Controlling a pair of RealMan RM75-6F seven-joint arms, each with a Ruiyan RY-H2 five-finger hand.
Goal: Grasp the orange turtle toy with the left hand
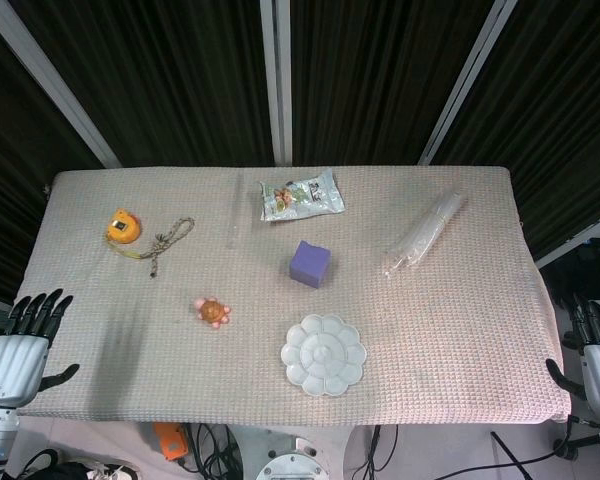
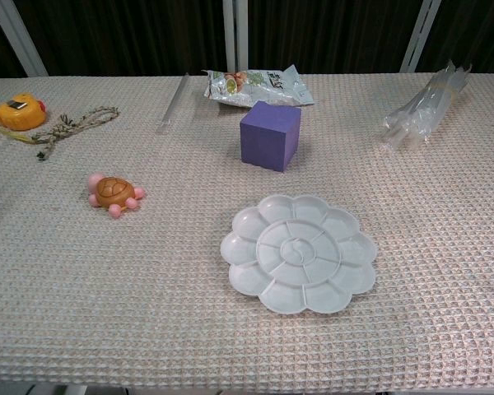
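The orange turtle toy [image 1: 212, 312] [image 2: 114, 194], with pink feet and head, lies on the table's left half, a little toward the front. My left hand [image 1: 22, 342] hovers at the front left corner of the table, well to the left of the turtle, fingers spread and holding nothing. At the front right corner, my right hand [image 1: 598, 355] is partly cut off by the frame edge, fingers extended and empty. Neither hand shows in the chest view.
A white flower-shaped palette [image 1: 324, 354] [image 2: 298, 253] lies front centre, a purple cube [image 1: 310, 264] [image 2: 269, 135] behind it. A snack bag [image 1: 300, 196] sits at the back, clear tubes [image 1: 425, 234] back right, a yellow tape measure [image 1: 124, 226] with cord [image 1: 168, 242] back left.
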